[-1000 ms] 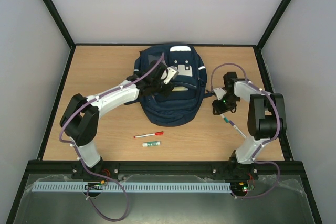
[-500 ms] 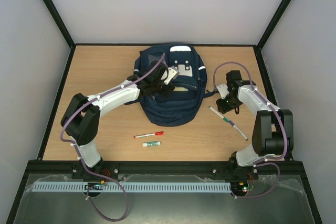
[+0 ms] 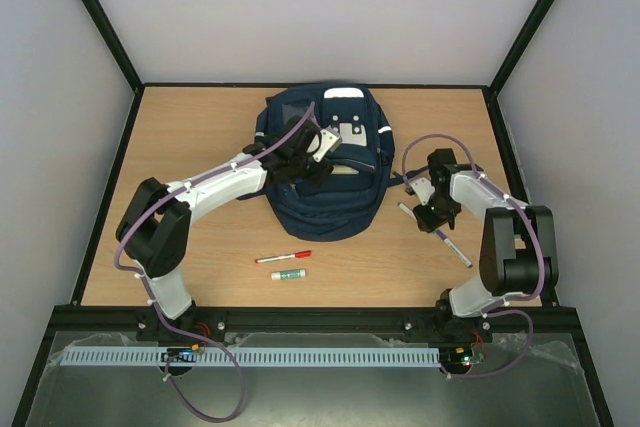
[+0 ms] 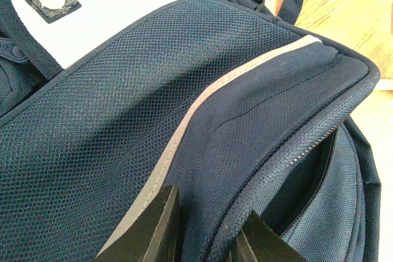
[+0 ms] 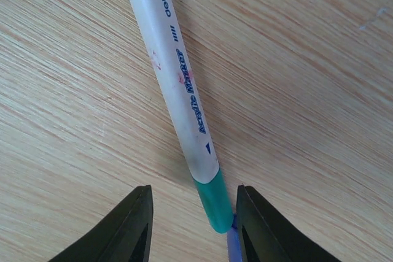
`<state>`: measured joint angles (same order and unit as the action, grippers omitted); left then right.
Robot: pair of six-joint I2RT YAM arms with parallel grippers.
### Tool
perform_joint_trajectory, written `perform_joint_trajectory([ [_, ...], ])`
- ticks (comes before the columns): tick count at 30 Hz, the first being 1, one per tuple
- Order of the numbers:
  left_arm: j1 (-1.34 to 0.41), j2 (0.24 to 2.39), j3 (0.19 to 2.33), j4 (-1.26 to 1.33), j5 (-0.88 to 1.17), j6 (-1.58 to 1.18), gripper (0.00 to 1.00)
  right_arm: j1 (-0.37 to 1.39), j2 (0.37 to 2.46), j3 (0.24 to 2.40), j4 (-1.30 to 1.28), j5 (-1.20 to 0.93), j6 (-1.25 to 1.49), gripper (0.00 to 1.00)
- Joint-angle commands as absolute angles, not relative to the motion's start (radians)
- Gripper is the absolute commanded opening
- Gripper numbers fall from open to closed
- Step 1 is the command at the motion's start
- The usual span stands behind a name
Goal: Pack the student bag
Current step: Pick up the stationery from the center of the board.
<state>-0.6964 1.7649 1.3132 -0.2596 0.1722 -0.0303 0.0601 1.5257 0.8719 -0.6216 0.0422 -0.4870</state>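
The navy-blue student bag (image 3: 325, 197) lies flat at the back middle of the table. My left gripper (image 3: 322, 167) is shut on the flap of its front pocket, with the fabric fold (image 4: 209, 170) pinched between the two fingers and the pocket mouth (image 4: 307, 182) gaping beside it. My right gripper (image 3: 437, 217) is low over the table right of the bag. It stands open astride a white marker with a green cap (image 5: 178, 90), with bare wood showing on both sides of the cap. The gripper (image 5: 193, 199) is not touching the marker.
A thin blue-tipped pen (image 5: 232, 240) lies end to end with the marker and runs toward the near right (image 3: 458, 253). A red pen (image 3: 283, 257) and a small white and green stick (image 3: 288, 274) lie on the wood in front of the bag.
My right gripper has come down from beside the bag's right edge onto the green-capped marker, and its jaws have narrowed a little. The left arm and the bag have not moved.
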Motion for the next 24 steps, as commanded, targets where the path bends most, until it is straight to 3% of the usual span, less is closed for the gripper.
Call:
perform_joint_trajectory([
  [1, -0.712, 1.771, 1.351, -0.230, 0.201, -0.037, 0.20, 0.060, 1.566, 0.854, -0.625, 0.054, -0.508, 0.37],
  [14, -0.712, 1.775, 1.354, -0.235, 0.202, -0.032, 0.21, 0.060, 1.627, 0.860, -0.600, 0.048, -0.493, 0.24],
  [19, -0.712, 1.777, 1.355, -0.236, 0.202, -0.032, 0.21, 0.060, 1.637, 0.856, -0.600, 0.046, -0.485, 0.11],
  [24, -0.712, 1.776, 1.356, -0.238, 0.201, -0.032, 0.22, 0.060, 1.613, 0.866, -0.613, 0.042, -0.479, 0.08],
])
